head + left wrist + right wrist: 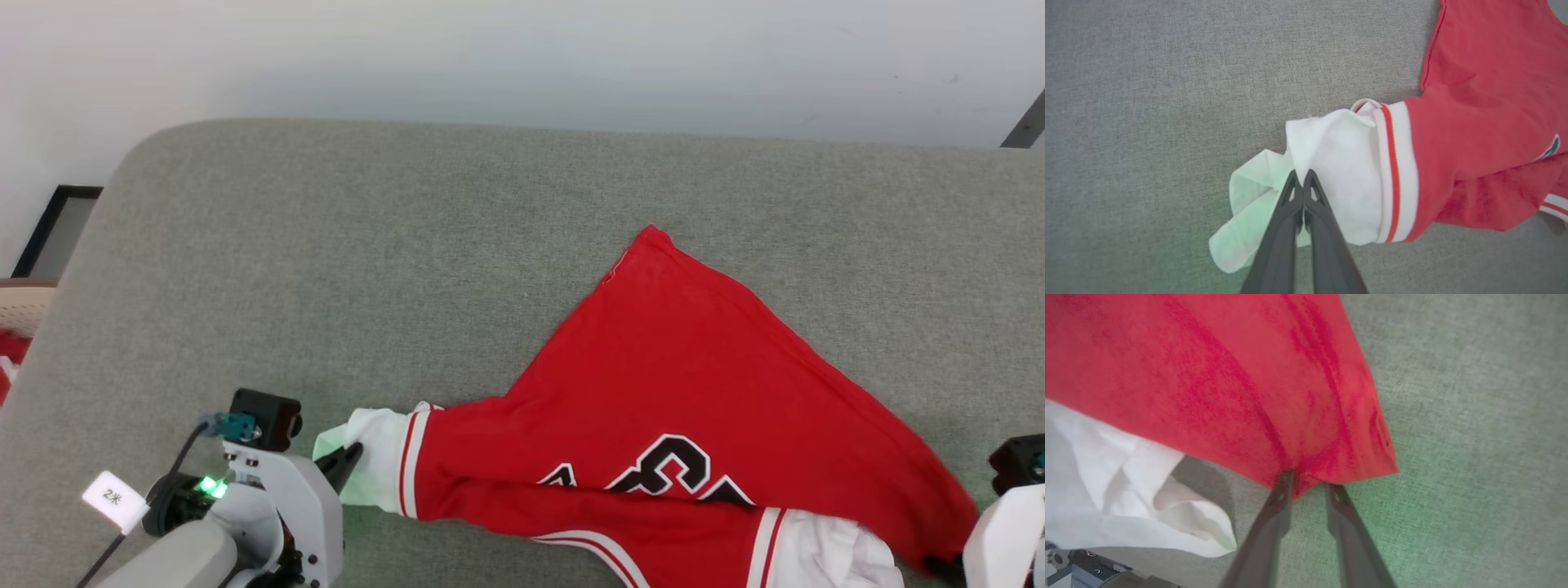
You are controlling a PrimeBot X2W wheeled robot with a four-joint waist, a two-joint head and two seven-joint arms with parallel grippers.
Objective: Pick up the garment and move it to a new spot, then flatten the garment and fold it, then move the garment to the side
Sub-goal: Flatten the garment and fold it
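Note:
The garment, a red shirt with white sleeves and black lettering, lies spread and rumpled on the grey padded surface. My left gripper is at the lower left, shut on the end of the white sleeve; in the left wrist view the gripper has its two fingers pressed together over the cloth. My right gripper is at the lower right by the red hem corner. In the right wrist view this gripper has its fingers parted, and the garment's red corner dips between the tips. The other white sleeve lies bunched to the left.
The grey surface ends in a rounded corner at the upper left, with a white wall behind it. A dark-framed panel and a pale basket stand off the left edge. Bare grey fabric stretches left of and beyond the garment.

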